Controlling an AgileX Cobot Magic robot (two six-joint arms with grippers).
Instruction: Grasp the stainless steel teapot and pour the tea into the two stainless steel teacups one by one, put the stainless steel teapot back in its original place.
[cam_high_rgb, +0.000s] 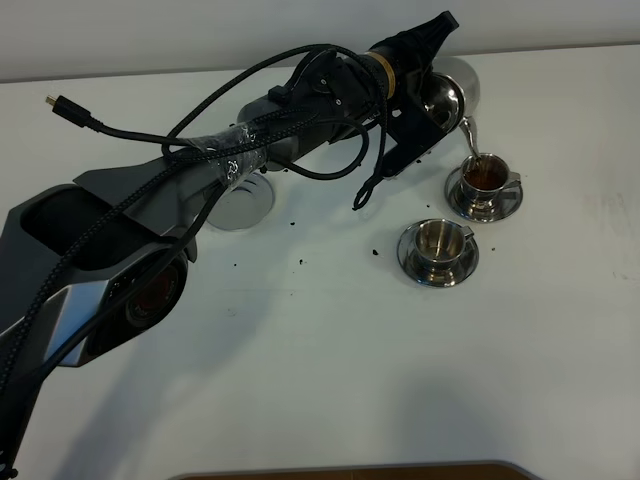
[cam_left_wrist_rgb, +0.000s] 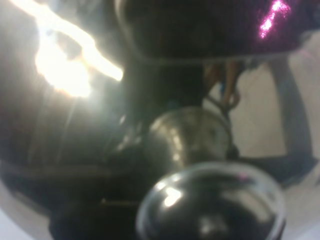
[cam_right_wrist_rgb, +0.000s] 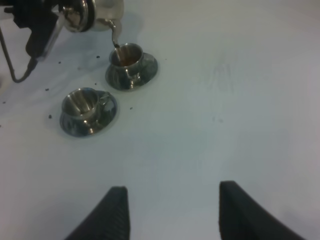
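Teacups (cam_high_rgb: 485, 176) in overhead and right-wrist views

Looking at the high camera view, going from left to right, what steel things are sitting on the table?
round steel coaster → empty teacup on its saucer → teacup with tea on its saucer. The tilted teapot is held above the cups and overlaps them, so it is left out.

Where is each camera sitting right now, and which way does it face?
Exterior high: above, looking down on the white table; the left arm reaches the tilted shiny stainless steel teapot.
Left wrist: right against that teapot, blurred; no fingers discernible.
Right wrist: low over the table, facing two small steel teacups on saucers; its open black gripper shows.
Shared: exterior and right wrist both show the teapot pouring.
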